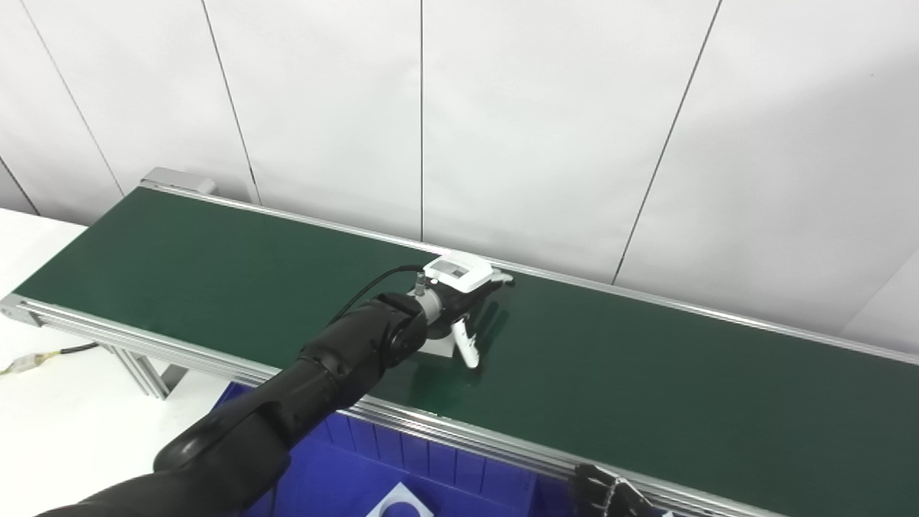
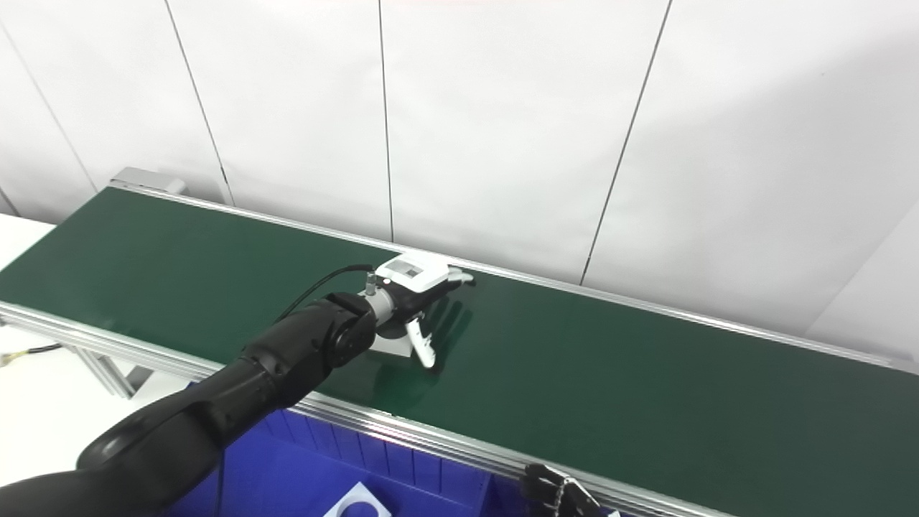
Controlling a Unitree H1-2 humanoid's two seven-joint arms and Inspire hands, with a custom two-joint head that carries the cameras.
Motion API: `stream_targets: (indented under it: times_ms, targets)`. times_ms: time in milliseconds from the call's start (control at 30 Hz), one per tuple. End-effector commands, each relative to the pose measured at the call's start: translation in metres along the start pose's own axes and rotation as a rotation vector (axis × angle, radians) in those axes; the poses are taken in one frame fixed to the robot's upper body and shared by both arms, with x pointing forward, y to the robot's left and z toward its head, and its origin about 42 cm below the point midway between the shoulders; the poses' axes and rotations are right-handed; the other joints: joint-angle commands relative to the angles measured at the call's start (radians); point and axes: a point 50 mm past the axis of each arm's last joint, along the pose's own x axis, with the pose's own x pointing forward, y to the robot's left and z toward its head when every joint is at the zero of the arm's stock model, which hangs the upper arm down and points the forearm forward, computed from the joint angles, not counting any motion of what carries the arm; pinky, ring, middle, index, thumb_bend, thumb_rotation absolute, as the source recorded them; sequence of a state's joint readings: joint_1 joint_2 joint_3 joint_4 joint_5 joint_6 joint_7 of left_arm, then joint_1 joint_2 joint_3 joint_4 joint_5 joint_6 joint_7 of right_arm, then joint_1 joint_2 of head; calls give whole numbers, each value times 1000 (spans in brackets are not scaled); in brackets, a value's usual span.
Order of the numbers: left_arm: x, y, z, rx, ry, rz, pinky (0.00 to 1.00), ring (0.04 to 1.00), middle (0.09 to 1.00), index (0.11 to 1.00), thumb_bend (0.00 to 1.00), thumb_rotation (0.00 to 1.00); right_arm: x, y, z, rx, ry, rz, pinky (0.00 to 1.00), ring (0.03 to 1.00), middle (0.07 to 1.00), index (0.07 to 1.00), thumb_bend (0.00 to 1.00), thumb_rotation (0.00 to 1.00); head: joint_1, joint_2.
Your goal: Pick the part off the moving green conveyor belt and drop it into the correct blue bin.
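Part (image 1: pixel 438 350) lies on belt (image 1: pixel 646 373) under left hand (image 1: pixel 463 301), bin (image 1: pixel 431 459) nearby.

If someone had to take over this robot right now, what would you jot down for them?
Left hand: stretched out over the green conveyor belt, fingers apart, above a flat grey part; no grasp visible yet.
Right hand: waiting low at the belt's near edge, only partly visible.
Blue bin: below the near rail, already holding a white piece.
Done: reaching to the part. Left: grasp, lift, drop into the correct bin.
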State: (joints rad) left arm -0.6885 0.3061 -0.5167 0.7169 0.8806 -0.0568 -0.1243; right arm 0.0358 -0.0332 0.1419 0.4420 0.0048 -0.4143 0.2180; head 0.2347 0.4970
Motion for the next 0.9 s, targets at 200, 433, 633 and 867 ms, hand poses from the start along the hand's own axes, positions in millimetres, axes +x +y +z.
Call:
stream_targets:
  times_ms: [200, 433, 633, 867]
  targets:
    - [-5, 34, -11, 5, 7, 4, 893, 946, 927, 897, 1000, 296, 10, 4, 18, -14, -110, 1, 653, 710, 724, 720, 808, 0, -4, 8]
    - [-8, 45, -2, -50, 14, -99, 822, 925, 924, 901, 1000, 316, 11, 5, 20, -10, -117, 5, 657, 715, 730, 722, 804, 0, -10, 13]
    - [-5, 36, -4, 5, 21, -58, 853, 918, 919, 887, 1000, 293, 9, 7, 20, -2, -119, 0, 654, 710, 725, 717, 812, 0, -21, 18]
    - [-2, 18, -6, 7, 55, 23, 610, 747, 805, 820, 973, 57, 6, 7, 21, -4, -124, -6, 658, 716, 723, 720, 808, 0, -27, 29]
